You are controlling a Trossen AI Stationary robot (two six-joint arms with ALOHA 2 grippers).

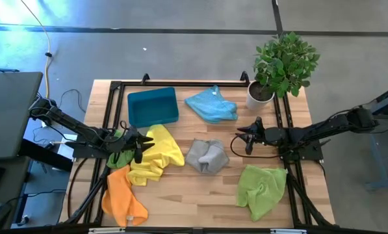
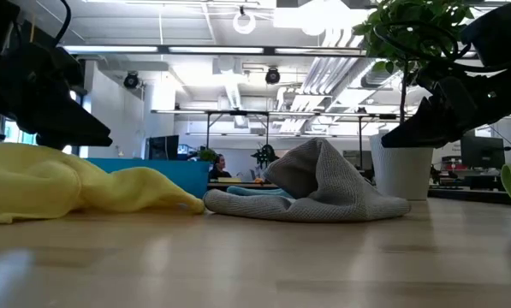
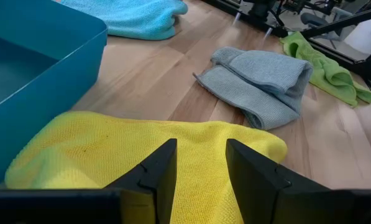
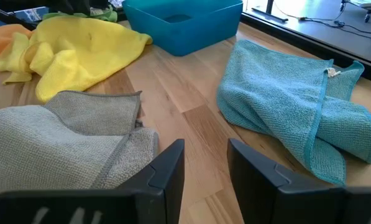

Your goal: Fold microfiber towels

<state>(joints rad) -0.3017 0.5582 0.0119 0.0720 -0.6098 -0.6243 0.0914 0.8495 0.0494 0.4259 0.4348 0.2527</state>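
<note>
Several microfiber towels lie crumpled on the wooden table: a yellow one [image 1: 160, 153], an orange one [image 1: 122, 194], a grey one [image 1: 206, 156], a light blue one [image 1: 212, 104] and a lime green one [image 1: 262, 188]. My left gripper [image 1: 140, 145] hangs open just above the yellow towel [image 3: 110, 149], with nothing between its fingers. A dark green cloth [image 1: 119, 157] shows under that arm. My right gripper [image 1: 241, 140] stands open above bare wood, between the grey towel [image 4: 61, 143] and the light blue towel [image 4: 291, 106], clear of both.
A teal plastic tray [image 1: 153, 106] stands at the far left, beside the yellow towel. A potted plant [image 1: 281, 65] in a white pot stands at the far right corner. A black frame [image 1: 109, 104] runs along the table's edges. Bare wood lies along the near middle.
</note>
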